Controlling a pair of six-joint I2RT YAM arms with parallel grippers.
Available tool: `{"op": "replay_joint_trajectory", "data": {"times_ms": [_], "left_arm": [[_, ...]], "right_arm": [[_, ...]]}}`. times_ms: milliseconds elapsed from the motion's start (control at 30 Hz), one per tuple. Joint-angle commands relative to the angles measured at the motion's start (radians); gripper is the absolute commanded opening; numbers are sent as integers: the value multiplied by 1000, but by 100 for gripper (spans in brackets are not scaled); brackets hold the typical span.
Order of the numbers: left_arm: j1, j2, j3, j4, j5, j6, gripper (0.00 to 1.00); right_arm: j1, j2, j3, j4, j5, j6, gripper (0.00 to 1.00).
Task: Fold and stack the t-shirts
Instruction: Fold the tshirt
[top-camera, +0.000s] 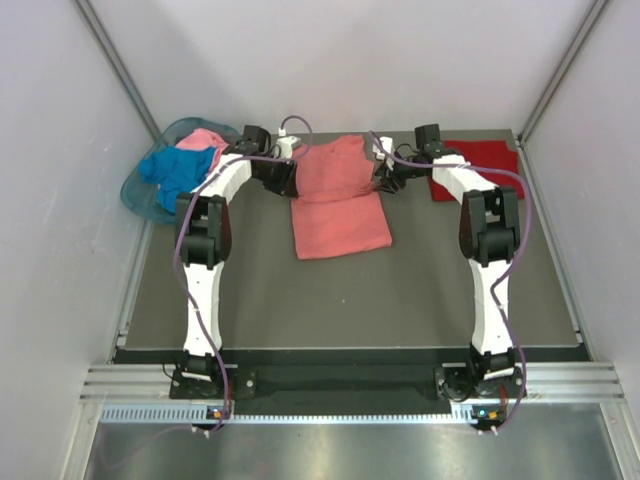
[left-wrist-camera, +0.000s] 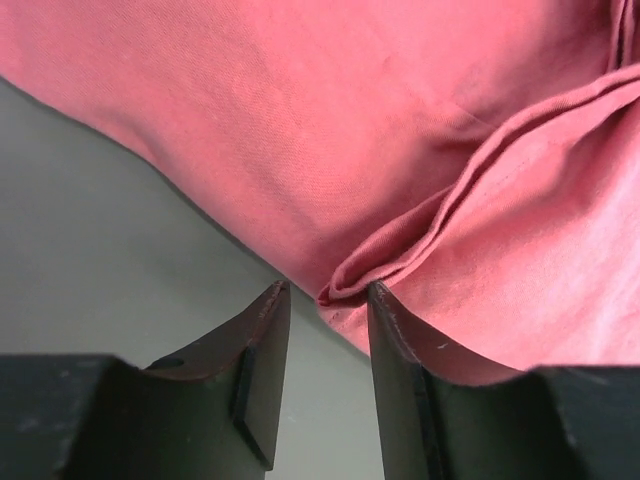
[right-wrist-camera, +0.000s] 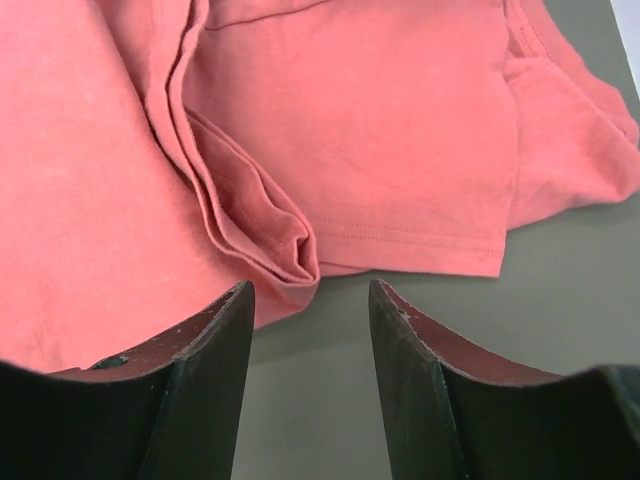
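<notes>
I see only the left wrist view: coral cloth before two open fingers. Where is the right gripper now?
Observer: The right gripper is at the right edge of the coral shirt, opposite the left gripper.
Operator: Does it hold the cloth?
Observer: No. In its wrist view the jaws stand open over the table, with a fold of the shirt just ahead of them.
Operator: Where are the other shirts?
Observer: A dark red shirt lies flat at the far right. A blue shirt and a pink shirt sit in the basket at the far left.
</notes>
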Motion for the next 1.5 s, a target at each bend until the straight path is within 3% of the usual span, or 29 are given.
{"op": "replay_joint_trajectory", "data": {"times_ms": [0, 200, 300, 367, 400, 433, 1000, 1067, 1100, 1200, 1467], "left_arm": [[2, -1, 52, -6, 1, 30, 40], [2, -1, 54, -5, -1, 25, 29], [2, 3, 55, -6, -4, 19, 21], [2, 3, 57, -6, -13, 10, 11], [2, 3, 58, -5, -24, 8, 0], [2, 6, 60, -8, -31, 4, 0], [27, -18, 43, -8, -84, -33, 0], [27, -44, 28, -10, -22, -1, 13], [27, -52, 19, -6, -5, 7, 28], [27, -51, 23, -16, 47, 30, 39], [28, 54, 149, -140, 68, 65, 47]], "right_arm": [[20, 18, 56, -13, -59, -92, 50], [36, 19, 64, -24, -63, -110, 49], [40, 21, 72, -35, -63, -116, 42], [39, 22, 70, -35, -63, -118, 24], [39, 21, 70, -35, -63, -118, 14], [39, 21, 70, -35, -60, -119, 0], [11, -2, 23, 27, -19, -75, 0], [11, -7, 19, 36, -20, -70, 0], [10, -7, 19, 36, -20, -67, 0], [11, -8, 19, 45, -23, -57, 0], [11, -11, 18, 57, -31, -49, 0]]}}
